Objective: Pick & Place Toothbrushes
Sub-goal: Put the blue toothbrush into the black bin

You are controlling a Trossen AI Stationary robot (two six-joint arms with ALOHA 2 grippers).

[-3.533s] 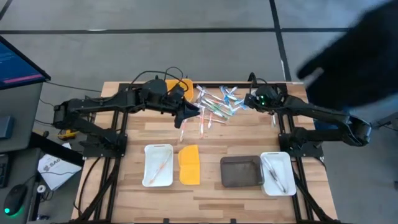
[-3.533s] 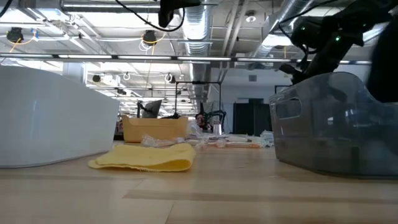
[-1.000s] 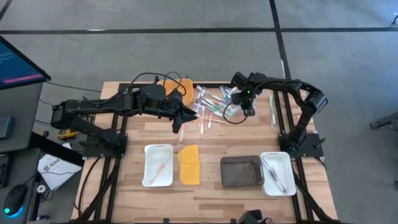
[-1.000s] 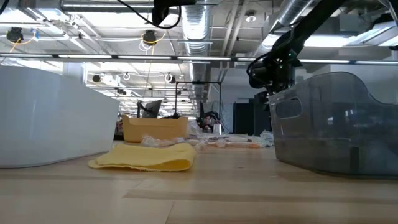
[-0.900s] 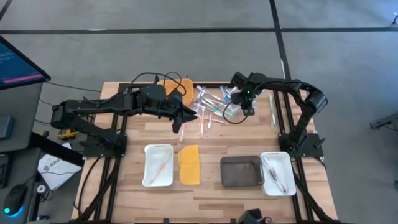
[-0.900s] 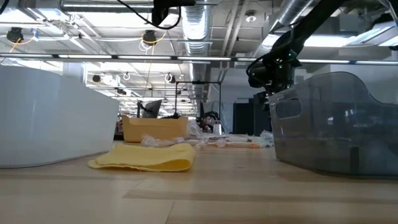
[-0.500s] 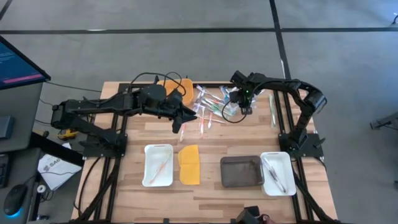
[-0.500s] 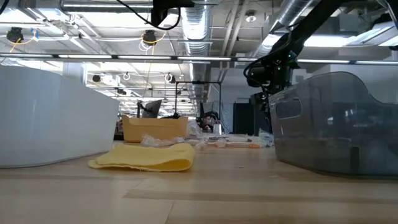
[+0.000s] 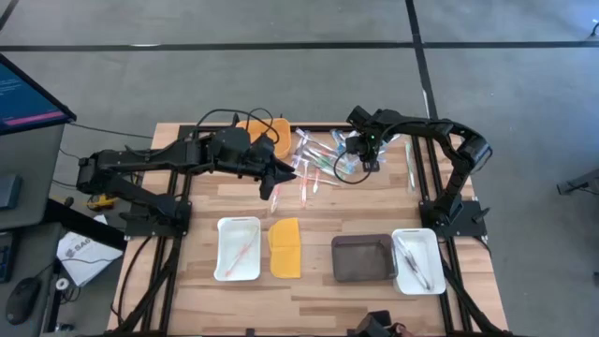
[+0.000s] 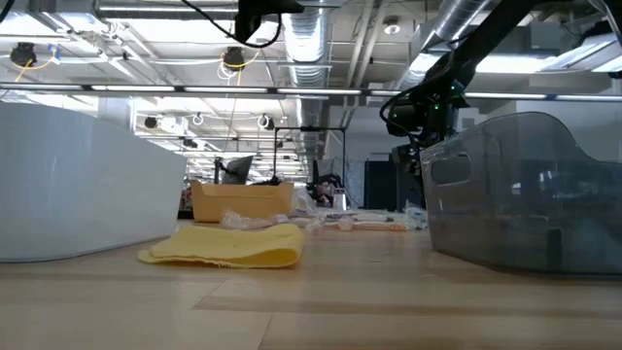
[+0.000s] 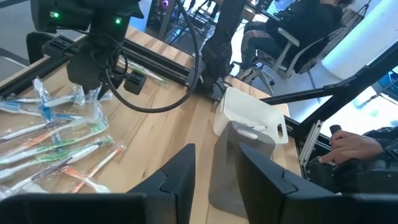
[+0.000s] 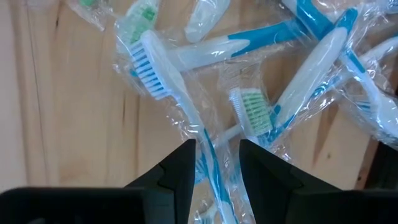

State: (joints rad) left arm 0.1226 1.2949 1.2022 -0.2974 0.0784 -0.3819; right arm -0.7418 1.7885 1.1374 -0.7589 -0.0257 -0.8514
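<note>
The toothbrushes (image 9: 323, 159), several in clear wrappers with blue, green, pink and white parts, lie in a loose pile at the table's far middle. My right gripper (image 12: 217, 168) points straight down over the pile's right part and is open. A blue-and-white toothbrush's handle (image 12: 208, 158) runs between its two fingers; whether they touch it I cannot tell. My left gripper (image 9: 292, 174) hovers high at the pile's left side, open with nothing between its fingers (image 11: 180, 177). A pink toothbrush (image 9: 274, 194) lies on the table below it.
Along the near side stand a white tray (image 9: 222, 245) holding a pink toothbrush, a folded yellow cloth (image 9: 285, 248), a grey bin (image 9: 363, 257) and a second white tray (image 9: 401, 267) with toothbrushes. An orange object (image 9: 262, 126) lies at the far edge. A person's hand (image 11: 348, 146) shows beyond the table.
My right gripper has edged slightly toward the table's left over the pile and come down, turning far round. The pile and my left arm have kept still.
</note>
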